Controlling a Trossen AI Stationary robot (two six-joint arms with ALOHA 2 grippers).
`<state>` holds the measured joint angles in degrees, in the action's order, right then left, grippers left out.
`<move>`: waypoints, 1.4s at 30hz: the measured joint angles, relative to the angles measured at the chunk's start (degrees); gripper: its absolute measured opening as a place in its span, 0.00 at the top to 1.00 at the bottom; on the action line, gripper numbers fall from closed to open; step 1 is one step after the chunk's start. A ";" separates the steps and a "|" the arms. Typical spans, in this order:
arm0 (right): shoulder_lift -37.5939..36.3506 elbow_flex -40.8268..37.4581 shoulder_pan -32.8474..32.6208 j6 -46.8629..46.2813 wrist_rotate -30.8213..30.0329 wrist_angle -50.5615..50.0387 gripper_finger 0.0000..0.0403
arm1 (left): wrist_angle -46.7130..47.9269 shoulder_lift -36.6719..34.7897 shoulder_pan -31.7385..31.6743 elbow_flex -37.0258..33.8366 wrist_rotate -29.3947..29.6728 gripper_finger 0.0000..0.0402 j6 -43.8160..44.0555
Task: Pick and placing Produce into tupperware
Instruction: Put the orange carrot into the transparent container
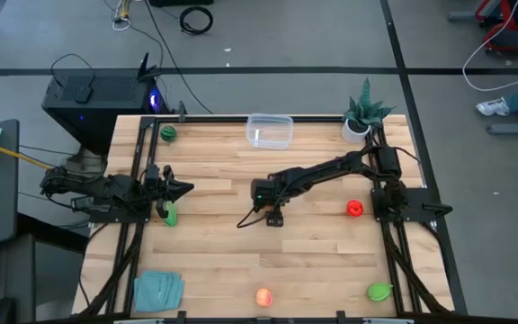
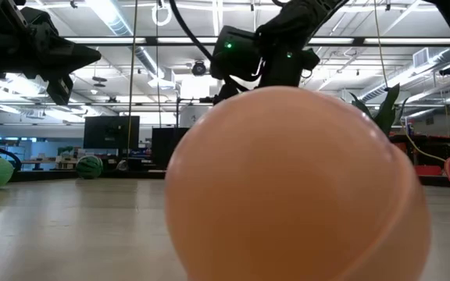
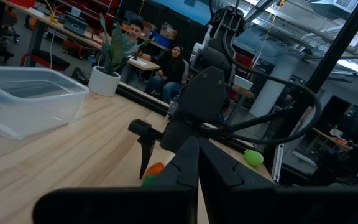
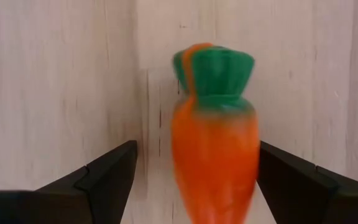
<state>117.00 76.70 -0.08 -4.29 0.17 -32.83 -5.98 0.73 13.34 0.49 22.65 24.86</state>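
Near the middle of the table (image 1: 223, 270), the right tool (image 1: 272, 212) hangs over an orange carrot (image 4: 214, 143) with a green top, its two dark fingers (image 4: 98, 180) spread wide on either side of the toy, neither visibly touching it. The carrot lies on the pale wood, seen lengthwise from the right wrist with its leafy end pointing away from the tool. From above, the arm covers it.

The tupperware (image 1: 269, 130), a clear box with rounded corners, sits at the far edge of the table, well apart from the carrot, and nothing is visible inside it. Other produce is scattered around: a red piece (image 1: 354, 209) to the right of the right tool, a peach-orange piece (image 1: 263, 296) at the near edge that fills the low view, a light green piece (image 1: 379, 291) at the near right corner, a dark green striped piece (image 1: 167, 133) at the far left, and a bright green piece (image 1: 169, 215) just beside the left tool (image 1: 182, 189).

The left tool hovers over the left side of the table, its fingers pressed together to a point and holding nothing.

A spiky green plant (image 1: 364, 112) in a white pot stands at the far right corner, and a teal folded cloth (image 1: 157, 290) lies at the near left corner. Beyond the table, two people (image 3: 151, 56) sit in the room.
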 joint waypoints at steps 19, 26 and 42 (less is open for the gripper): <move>0.36 -0.89 0.04 -5.16 -0.86 2.14 0.58 | 0.00 0.00 0.00 0.00 0.00 0.99 0.02; 0.41 -0.96 -0.32 -7.94 -1.72 4.15 0.64 | 0.01 0.00 0.00 0.00 0.00 0.97 0.02; -7.40 -1.11 1.38 -17.41 -1.22 4.92 0.64 | 0.20 -0.02 0.00 -0.02 0.00 0.99 -0.07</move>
<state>109.60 75.59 1.31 -21.69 -1.05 -27.91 -5.78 0.71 13.34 0.47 22.65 24.80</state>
